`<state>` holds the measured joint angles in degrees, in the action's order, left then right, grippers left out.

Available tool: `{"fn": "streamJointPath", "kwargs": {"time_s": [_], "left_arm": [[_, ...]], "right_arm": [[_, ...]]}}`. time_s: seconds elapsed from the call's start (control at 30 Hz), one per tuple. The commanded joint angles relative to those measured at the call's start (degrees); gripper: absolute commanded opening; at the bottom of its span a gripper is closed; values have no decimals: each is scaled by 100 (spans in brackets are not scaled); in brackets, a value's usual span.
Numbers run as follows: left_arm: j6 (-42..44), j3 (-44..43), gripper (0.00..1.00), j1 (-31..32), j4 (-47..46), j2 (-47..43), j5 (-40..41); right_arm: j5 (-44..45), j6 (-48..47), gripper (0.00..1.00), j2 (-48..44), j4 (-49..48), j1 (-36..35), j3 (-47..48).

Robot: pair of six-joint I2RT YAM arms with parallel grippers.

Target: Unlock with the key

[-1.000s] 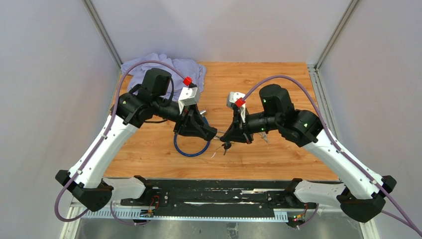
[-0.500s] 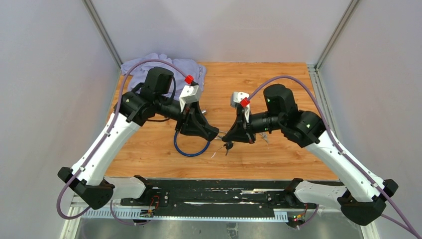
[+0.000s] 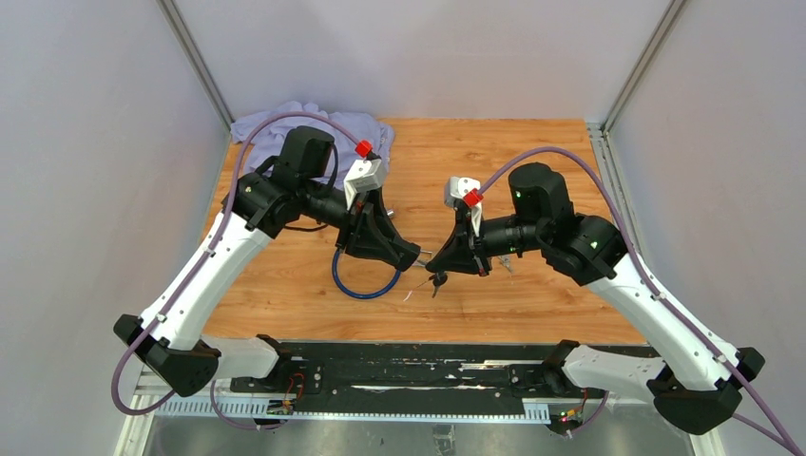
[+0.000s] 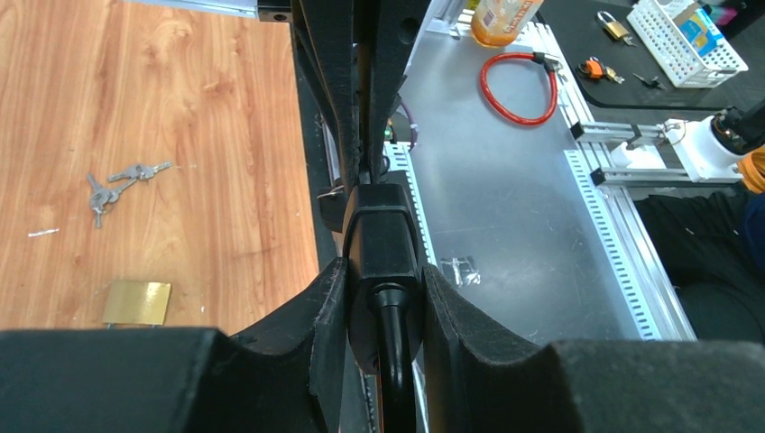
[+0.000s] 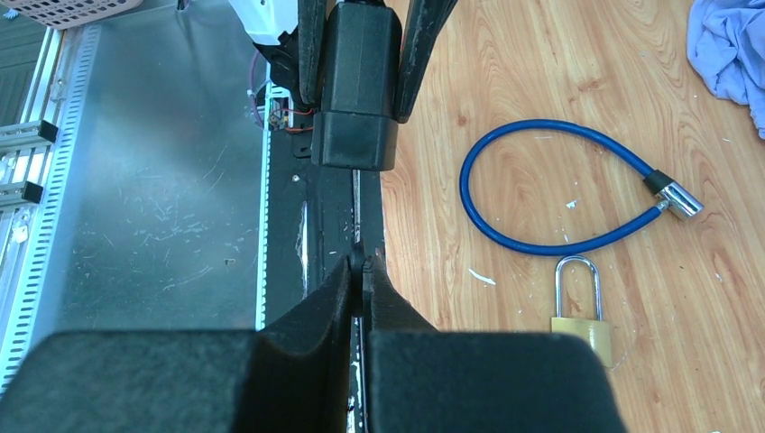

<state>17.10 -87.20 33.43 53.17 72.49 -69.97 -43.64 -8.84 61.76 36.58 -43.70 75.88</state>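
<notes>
**A:** Where is the lock?

**B:** Up off the wooden tabletop (image 3: 532, 142). The left gripper (image 4: 383, 271) pinches a matte black, box-shaped lock body (image 4: 382, 230) by its two flat sides. Its fingers stand part-way apart and the block fills the gap.

**A:** How does it look?

**B:** It has rounded corners, and a dark round stem runs from it toward the left wrist camera. From the right wrist it is a plain black rectangle.

**A:** And the right gripper (image 5: 358, 263)?

**B:** Its fingers are pressed together, with the tips aimed at the block's end and close to it. I cannot tell whether they touch, or whether a blade sits between them.

**A:** Any key?

**B:** A small dark bunch of keys (image 3: 435, 280) hangs just below where the grippers meet.

**A:** What's on the table?

**B:** A blue looped cable lock (image 5: 464, 180), a brass padlock with a silver shackle (image 5: 582, 334) beside it, loose silver keys (image 4: 106, 191), and a lilac crumpled cloth (image 3: 276, 123) at the far left corner.
</notes>
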Motion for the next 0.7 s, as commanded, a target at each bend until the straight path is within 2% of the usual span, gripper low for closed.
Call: {"fn": "streamJointPath", "kwargs": {"time_s": [0.0,0.13,0.27,0.33,0.67], "left_arm": [[-465,35,0,234,319,-223,-1977],[-583,81,0,234,116,-227,-1869],[-843,85,0,234,-305,-248,-750],[-758,76,0,234,-315,-208,-510],[-663,283,0,234,-323,-278,-888]], "right_arm": [[931,-272,1,171,-1021,290,-90],[813,-34,1,233,-1021,284,41],[480,559,1,341,-1156,287,228],[288,846,1,392,-1407,269,186],[321,1085,1,645,-1976,204,396]]}}
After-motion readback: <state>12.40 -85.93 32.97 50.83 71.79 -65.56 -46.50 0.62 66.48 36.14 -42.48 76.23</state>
